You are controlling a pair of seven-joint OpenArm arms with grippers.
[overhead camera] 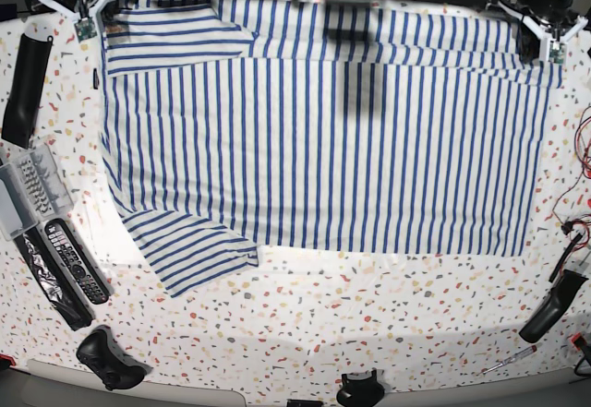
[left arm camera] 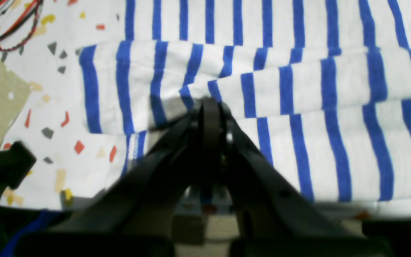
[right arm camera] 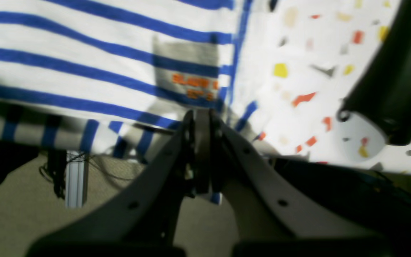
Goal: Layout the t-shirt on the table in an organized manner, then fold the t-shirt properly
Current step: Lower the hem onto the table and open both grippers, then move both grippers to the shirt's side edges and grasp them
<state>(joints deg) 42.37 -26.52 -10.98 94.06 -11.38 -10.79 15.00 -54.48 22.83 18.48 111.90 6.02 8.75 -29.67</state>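
Blue-striped white cloth, the t-shirt [overhead camera: 323, 130], lies spread across the upper half of the speckled desk [overhead camera: 369, 324], one sleeve angled out toward seven o'clock. The left tool [overhead camera: 551, 33], at two o'clock in the base view, is clamped tight on a folded edge of the shirt. The right tool [overhead camera: 83, 5], at ten o'clock, pinches the shirt's corner (a grey patch with orange lettering [right arm camera: 191, 84] lies just beyond its tips).

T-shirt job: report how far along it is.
Done: the t-shirt lies spread mostly flat on the table, near sleeve out. In hand: the left gripper and right gripper are shut on its far edge at opposite corners, where a fold has formed. Left: the rest of the folding.
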